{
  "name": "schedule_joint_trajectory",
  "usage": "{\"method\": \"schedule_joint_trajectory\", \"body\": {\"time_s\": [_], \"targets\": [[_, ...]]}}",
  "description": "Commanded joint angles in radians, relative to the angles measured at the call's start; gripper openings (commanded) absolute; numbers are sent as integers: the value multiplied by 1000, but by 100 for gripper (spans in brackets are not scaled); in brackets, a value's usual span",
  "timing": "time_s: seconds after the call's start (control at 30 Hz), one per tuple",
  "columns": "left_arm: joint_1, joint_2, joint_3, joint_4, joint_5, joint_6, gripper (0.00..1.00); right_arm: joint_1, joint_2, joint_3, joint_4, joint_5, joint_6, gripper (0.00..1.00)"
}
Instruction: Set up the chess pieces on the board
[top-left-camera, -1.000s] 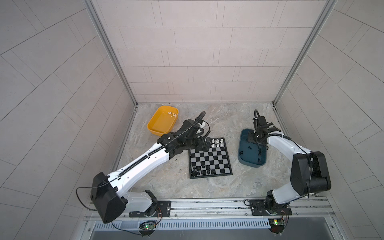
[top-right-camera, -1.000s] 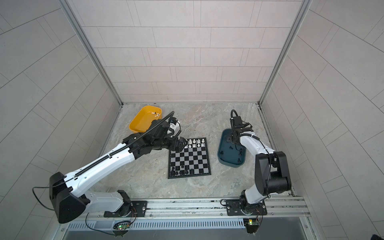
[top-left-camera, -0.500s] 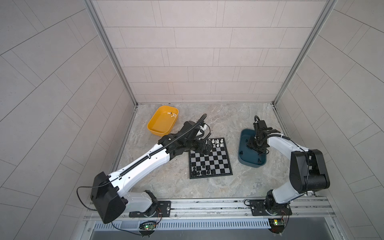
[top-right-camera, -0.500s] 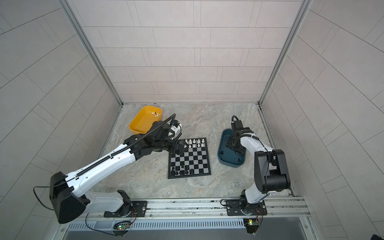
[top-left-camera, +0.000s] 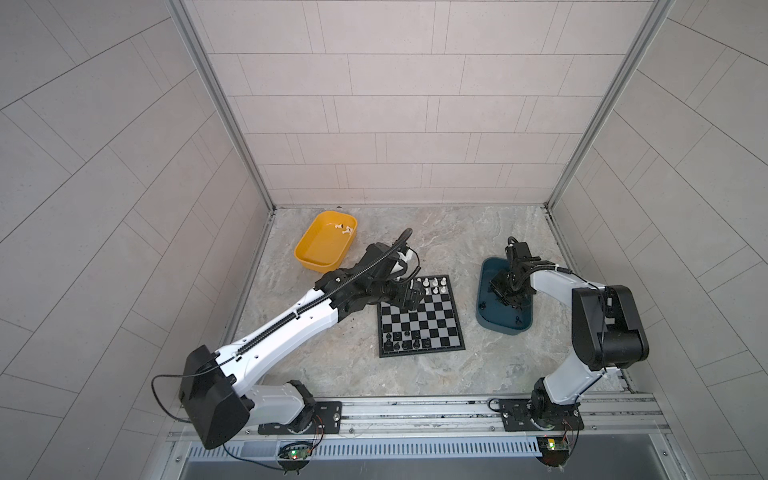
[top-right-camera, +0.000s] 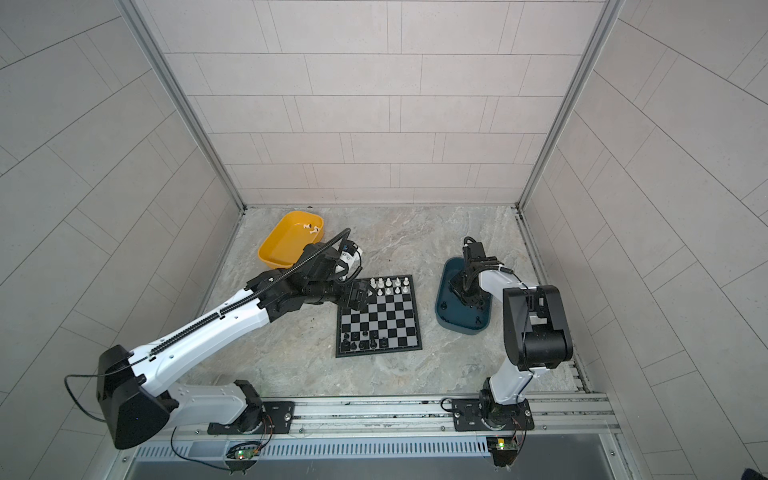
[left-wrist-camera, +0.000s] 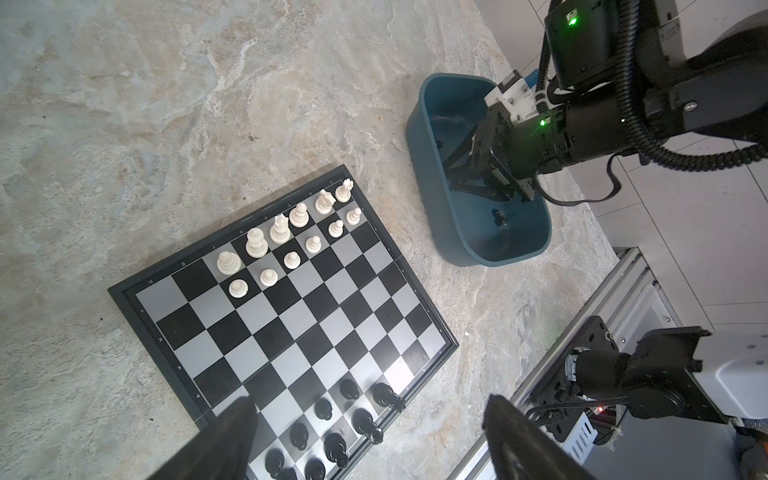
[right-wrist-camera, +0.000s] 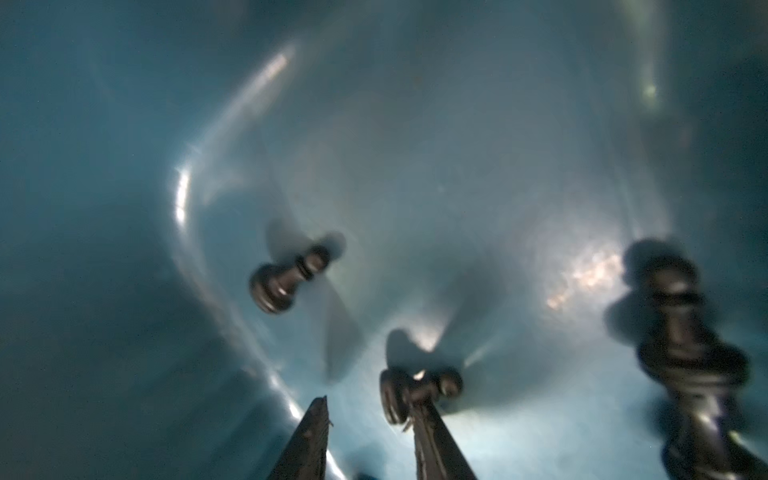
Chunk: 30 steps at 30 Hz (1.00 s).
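The board (top-left-camera: 419, 324) (top-right-camera: 380, 322) (left-wrist-camera: 291, 332) lies mid-floor. White chess pieces (top-left-camera: 434, 286) (top-right-camera: 390, 284) (left-wrist-camera: 286, 232) fill part of its two far rows. Black ones (top-left-camera: 409, 338) (top-right-camera: 363, 338) (left-wrist-camera: 328, 419) stand in the near left rows. My left gripper (top-left-camera: 410, 296) (top-right-camera: 357, 296) (left-wrist-camera: 370, 415) hovers open and empty over the board's far left corner. My right gripper (top-left-camera: 505, 293) (top-right-camera: 461, 291) (right-wrist-camera: 368, 401) is down inside the teal tray (top-left-camera: 503, 328) (top-right-camera: 461, 328) (left-wrist-camera: 457, 241). Its jaws are narrowed with a gap. A lying black pawn (right-wrist-camera: 415, 388) touches one fingertip.
The teal tray also holds another lying black pawn (right-wrist-camera: 286, 278) and a taller black piece (right-wrist-camera: 685, 332). A yellow tray (top-left-camera: 320, 249) (top-right-camera: 286, 245) at the back left holds a few white pieces (top-left-camera: 343, 227) (top-right-camera: 312, 227). Walls enclose the floor, with a metal rail along the front.
My right gripper has sunk into the teal tray and its jaws have narrowed. My left gripper has drifted slightly toward the front over the board's corner, still open.
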Motion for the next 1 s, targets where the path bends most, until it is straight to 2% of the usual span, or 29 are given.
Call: {"method": "schedule_joint_trajectory", "body": {"time_s": [0.0,0.13,0.27,0.57,0.87,0.97], "targets": [[-1,-27,-12,16,-8,0,92,-4,13,3,-24,50,51,38],[-2,-28,-13,18,-7,0,91,-25,-6,13,-69,113,37,40],[-1,-28,-15,22,-4,-4,91,-40,5,35,-71,113,8,44],[-2,-30,-23,35,7,-12,91,-53,54,97,-102,128,-36,45],[-2,-33,-25,40,14,-17,91,-49,133,279,-273,228,-351,54],[-2,-32,-26,41,16,-17,91,-24,115,270,-269,232,-451,56]]}}
